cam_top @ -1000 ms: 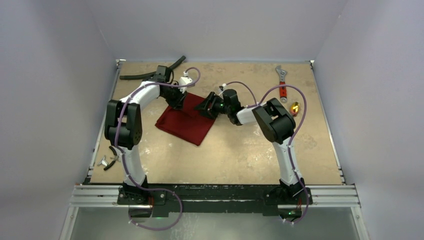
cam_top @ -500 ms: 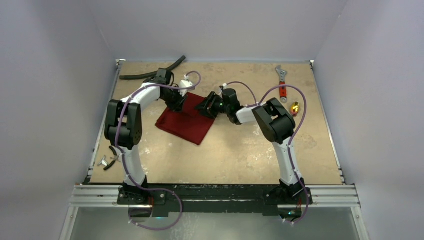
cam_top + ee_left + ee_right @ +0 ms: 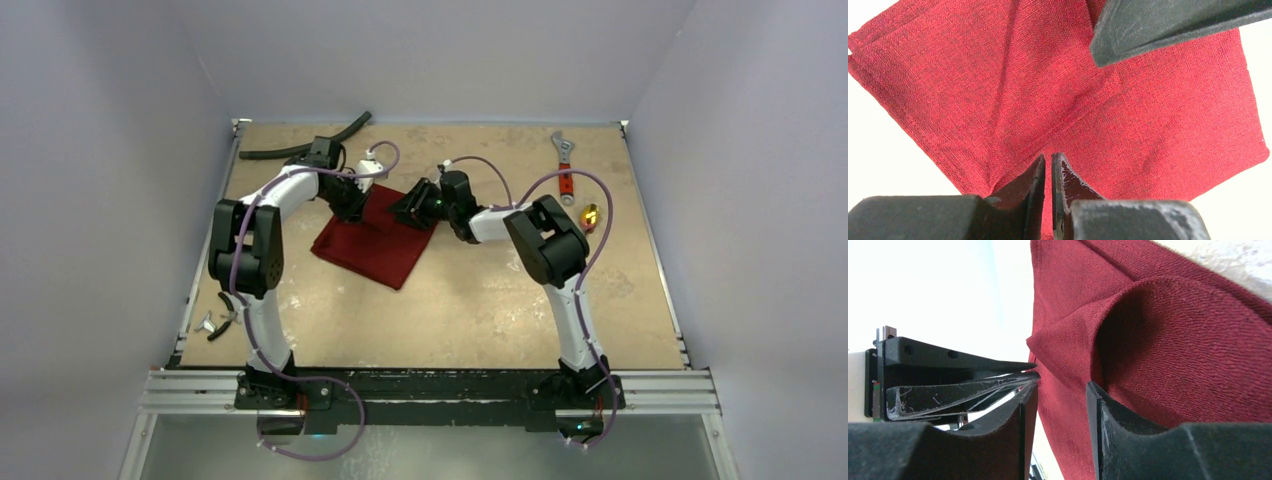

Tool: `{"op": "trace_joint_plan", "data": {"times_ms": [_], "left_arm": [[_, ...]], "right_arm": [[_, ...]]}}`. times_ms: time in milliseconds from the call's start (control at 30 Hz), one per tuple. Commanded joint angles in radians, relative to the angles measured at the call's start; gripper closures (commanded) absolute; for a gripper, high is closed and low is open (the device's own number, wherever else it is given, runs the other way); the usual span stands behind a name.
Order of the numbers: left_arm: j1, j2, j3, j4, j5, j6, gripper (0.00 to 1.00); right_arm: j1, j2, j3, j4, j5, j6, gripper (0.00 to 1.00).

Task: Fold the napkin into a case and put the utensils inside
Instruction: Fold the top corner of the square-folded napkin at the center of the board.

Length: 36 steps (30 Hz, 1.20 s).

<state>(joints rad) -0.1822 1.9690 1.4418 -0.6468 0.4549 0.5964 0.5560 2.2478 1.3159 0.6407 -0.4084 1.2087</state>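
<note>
Napkin [image 3: 372, 250], maroon: left gripper [image 3: 1048, 159] is shut just over it, holding nothing; right gripper [image 3: 1062, 390], jaws parted, is straddling a raised fold ahead.

The soft woven cloth napkin [image 3: 370, 250] is plain maroon, the tabletop [image 3: 480, 300] mottled tan, one small shiny piece [image 3: 590, 213] seemingly gold.

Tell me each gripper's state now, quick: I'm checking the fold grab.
Left gripper: closed, empty, over the napkin.
Right gripper: open, jaws apart around a raised fold of the napkin, not clamped on it.
</note>
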Motion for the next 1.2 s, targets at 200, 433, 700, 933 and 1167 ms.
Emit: {"op": "trace_joint_plan", "data": {"times_ms": [200,433,700,933,1167], "left_arm": [[0.034,0.018,0.044,-0.080,0.074,0.083,0.94],[0.023,-0.053,-0.020,-0.002,0.010,0.125,0.68],[-0.093,-0.085,-0.017,0.006,-0.106,0.224,0.63],[-0.149,-0.039,-0.011,-0.045,-0.179,0.317,0.63],[-0.151,-0.015,-0.002,-0.017,-0.220,0.332,0.65]], "right_arm": [[0.025,-0.026,0.025,-0.080,0.033,-0.056,0.49],[0.014,-0.060,0.004,-0.096,-0.007,-0.055,0.48],[-0.029,-0.130,0.011,-0.192,-0.052,-0.108,0.48],[-0.099,-0.246,-0.076,-0.240,-0.065,-0.171,0.48],[-0.144,-0.332,-0.181,-0.236,-0.068,-0.193,0.48]]}}
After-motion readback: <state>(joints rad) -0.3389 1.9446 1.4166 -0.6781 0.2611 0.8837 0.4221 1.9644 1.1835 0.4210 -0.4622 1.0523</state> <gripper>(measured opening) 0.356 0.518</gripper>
